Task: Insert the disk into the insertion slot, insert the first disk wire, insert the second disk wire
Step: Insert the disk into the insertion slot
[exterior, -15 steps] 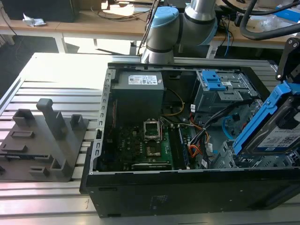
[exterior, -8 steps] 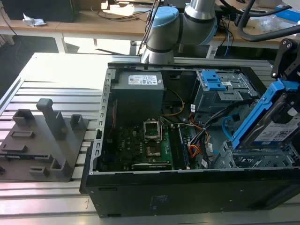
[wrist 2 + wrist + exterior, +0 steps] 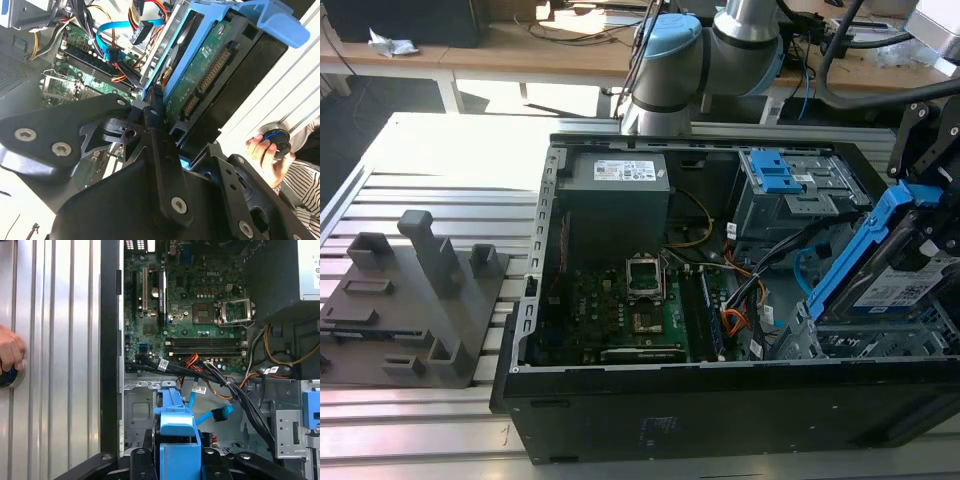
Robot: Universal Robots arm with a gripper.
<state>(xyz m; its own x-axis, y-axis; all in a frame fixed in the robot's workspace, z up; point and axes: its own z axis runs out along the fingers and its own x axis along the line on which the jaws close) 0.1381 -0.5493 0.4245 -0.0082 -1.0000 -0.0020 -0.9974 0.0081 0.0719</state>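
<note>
Gripper (image 3: pixel 936 205) pinches the disk (image 3: pixel 892 282) by its blue carrier. Disk is tilted, its lower edge at the top of the insertion slot (image 3: pixel 842 342), in the near corner of the computer case (image 3: pixel 720 410) at the exterior view's right. Not seated yet.

Worktable of pale, ribbed aluminium profiles with lengthwise slots (image 3: pixel 430 150), brightly lit along its far side in the exterior view. A grey moulded fixture block with upright posts (image 3: pixel 420 290) is set on it at the exterior view's left. A light wooden bench (image 3: pixel 520 48), strewn with dark cables, is ranged behind the table. Dark floor (image 3: pixel 345 120) is seen beneath the bench.
</note>
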